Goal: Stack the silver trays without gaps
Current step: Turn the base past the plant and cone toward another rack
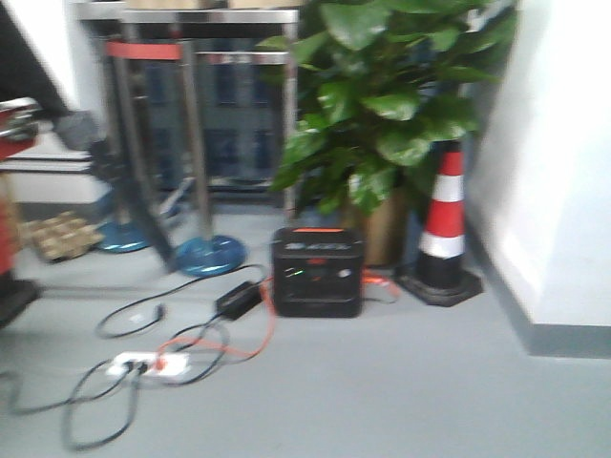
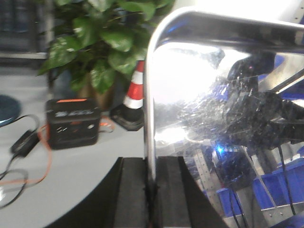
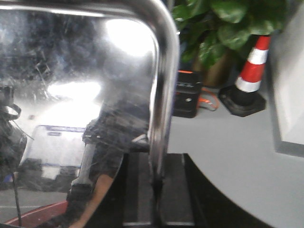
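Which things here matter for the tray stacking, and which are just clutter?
Job: silver tray, rim clamped in left gripper; right gripper, also clamped on a tray rim.
Lying about: potted plant, traffic cone, power station, power strip, stanchions.

No legible text in any view. Black power station (image 1: pixel 317 272), at 7 o'clock from plant (image 1: pixel 382 95): pale front marking, too blurred to read

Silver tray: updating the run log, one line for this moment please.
left claw: shut on silver tray rim | right claw: shut on silver tray rim
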{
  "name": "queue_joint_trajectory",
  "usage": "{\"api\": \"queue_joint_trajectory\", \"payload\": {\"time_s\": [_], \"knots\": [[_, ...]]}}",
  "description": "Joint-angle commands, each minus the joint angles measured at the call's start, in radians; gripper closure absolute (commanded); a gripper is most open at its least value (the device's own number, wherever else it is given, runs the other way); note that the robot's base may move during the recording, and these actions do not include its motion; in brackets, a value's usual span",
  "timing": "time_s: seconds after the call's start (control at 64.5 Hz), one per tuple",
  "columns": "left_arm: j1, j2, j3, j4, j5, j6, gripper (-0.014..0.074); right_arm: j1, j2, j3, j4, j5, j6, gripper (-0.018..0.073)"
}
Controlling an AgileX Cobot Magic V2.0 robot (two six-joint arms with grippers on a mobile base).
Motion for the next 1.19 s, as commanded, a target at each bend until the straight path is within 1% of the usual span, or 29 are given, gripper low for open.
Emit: {"api": "queue_joint_trajectory", "payload": {"time_s": [0.0,1.179], "knots": [[-0.027,-0.008,-0.015,-0.088,-0.045,0.0,0.0615,0.017,0.009,-0.008,0.037,-0.167,-0.024,0.0638],[-0.027,-0.008,-0.015,-0.088,-0.047,0.0,0.0615,0.017,0.009,-0.008,0.037,-0.168,-0.024,0.0638]]}}
